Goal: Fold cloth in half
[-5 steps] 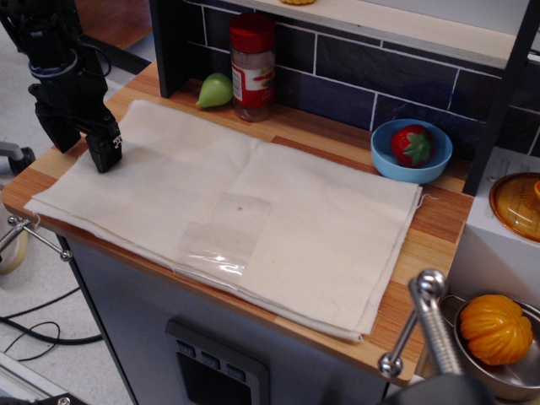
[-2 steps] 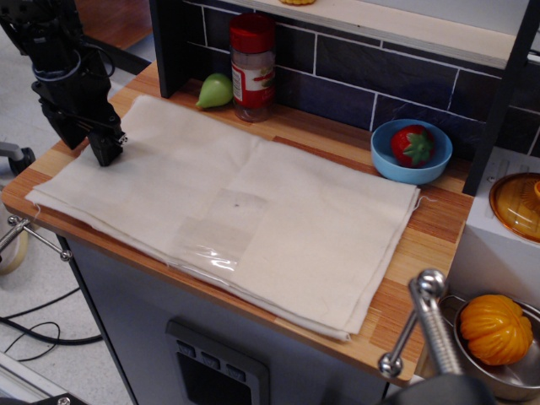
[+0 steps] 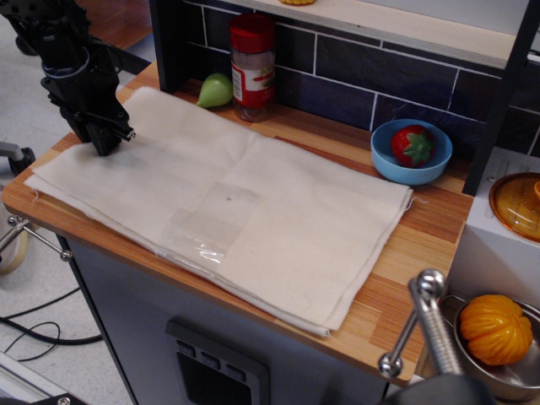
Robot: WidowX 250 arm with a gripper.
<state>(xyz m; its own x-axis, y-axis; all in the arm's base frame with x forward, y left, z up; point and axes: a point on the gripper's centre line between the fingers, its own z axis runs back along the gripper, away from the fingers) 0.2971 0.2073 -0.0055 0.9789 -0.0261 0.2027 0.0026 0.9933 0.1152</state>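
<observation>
The cream cloth lies flat across the wooden counter, with fold creases and a clear shiny tape patch near its front middle. My black gripper is at the cloth's far left end, its fingers together and pressed down on the cloth's left edge. The fingertips sit on the fabric near the middle of the left edge. The cloth's right edge ends short of the counter's right side.
A red-lidded spice jar and a green pear stand at the back behind the cloth. A blue bowl with a strawberry sits at the back right. A metal handle and a pot holding an orange object are at the front right.
My gripper has barely moved at the left end. The cloth has slid left, baring more counter at the right.
</observation>
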